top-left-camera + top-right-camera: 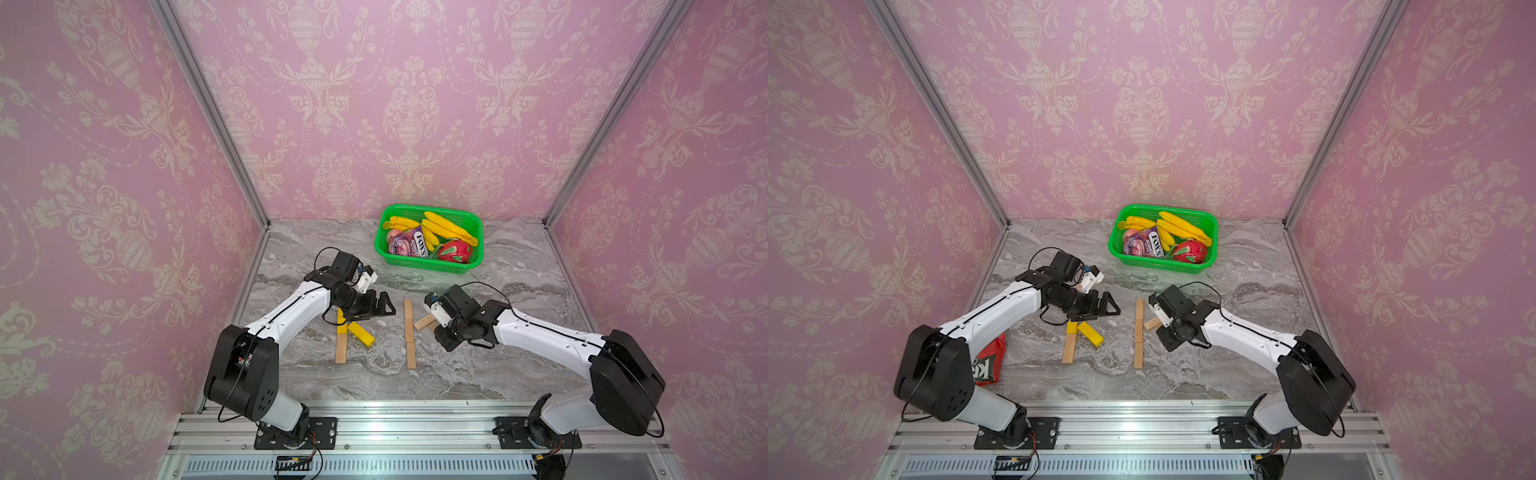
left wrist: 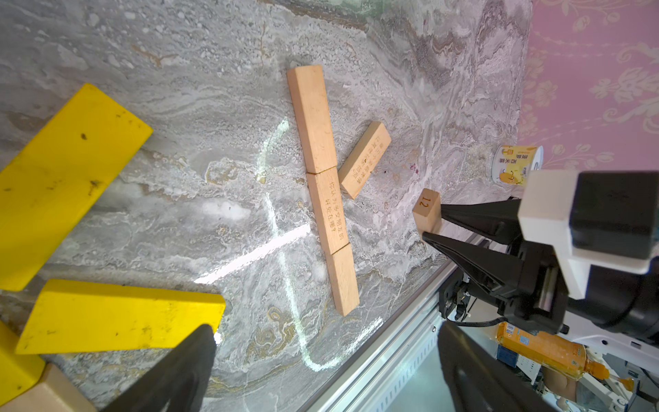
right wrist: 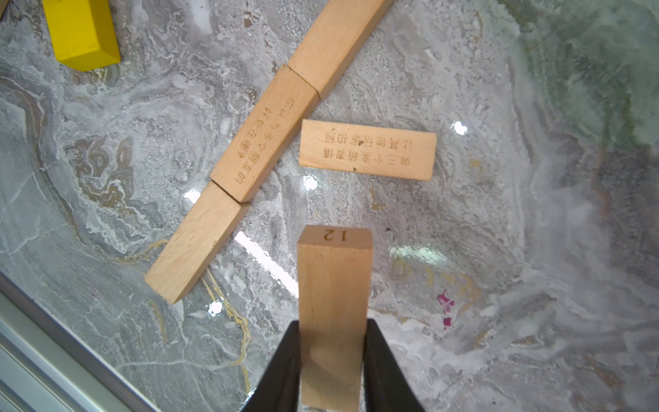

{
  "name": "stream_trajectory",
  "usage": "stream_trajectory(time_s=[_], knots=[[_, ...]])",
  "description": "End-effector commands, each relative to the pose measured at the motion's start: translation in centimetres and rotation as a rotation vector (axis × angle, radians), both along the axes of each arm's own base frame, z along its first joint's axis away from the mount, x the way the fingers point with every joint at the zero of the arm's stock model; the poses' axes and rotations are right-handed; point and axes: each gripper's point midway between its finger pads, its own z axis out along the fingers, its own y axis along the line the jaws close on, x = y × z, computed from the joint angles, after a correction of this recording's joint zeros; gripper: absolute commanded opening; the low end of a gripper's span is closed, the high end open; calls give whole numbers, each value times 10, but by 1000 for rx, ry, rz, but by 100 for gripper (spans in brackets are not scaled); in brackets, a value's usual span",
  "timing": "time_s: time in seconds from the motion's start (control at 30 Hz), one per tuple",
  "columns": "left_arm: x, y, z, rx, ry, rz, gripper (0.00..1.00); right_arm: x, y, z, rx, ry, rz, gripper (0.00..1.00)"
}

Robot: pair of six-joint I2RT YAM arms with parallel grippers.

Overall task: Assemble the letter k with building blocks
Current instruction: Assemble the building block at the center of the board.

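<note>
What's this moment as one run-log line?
right claw: shut on wooden block | left claw: open | stem: three bars | slanted bar: beside stem

The lifted wooden bar [image 3: 334, 285] is showing 12 on its end face. The middle bar [image 3: 265, 142] of the three-bar row [image 3: 199, 242] is carrying engraved Chinese characters ending in a question mark; the slanted bar [image 3: 367, 149] just right of it is bearing two more lines. A packet [image 1: 419, 246] in the far green basket [image 1: 436, 268] is displaying FOX'S. A near-left red bag [image 1: 990, 365] is showing partly hidden white letters.
</note>
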Motion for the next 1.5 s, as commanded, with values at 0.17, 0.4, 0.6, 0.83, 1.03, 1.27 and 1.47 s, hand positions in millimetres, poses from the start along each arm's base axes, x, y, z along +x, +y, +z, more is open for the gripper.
stream_trajectory(time_s=[0.17, 0.4, 0.6, 0.83, 1.03, 1.27, 1.47], knots=[[-6, 6, 5, -31, 2, 58, 99, -14, 2, -16, -78, 22, 59, 23], [-8, 8, 5, -23, -2, 55, 99, -25, 4, -33, -156, 60, 85, 21], [-12, 10, 0, -17, 1, 54, 99, -29, 7, -42, -196, 70, 115, 20], [-14, 10, -2, -18, 4, 60, 99, -25, 10, -43, -216, 62, 137, 20], [-14, 11, -3, -16, 3, 58, 99, -23, 13, -46, -224, 66, 147, 20], [-13, 10, -3, -16, 3, 56, 99, -21, 16, -46, -231, 65, 162, 20], [-12, 10, -5, -16, 7, 55, 99, -18, 19, -44, -220, 59, 160, 30]])
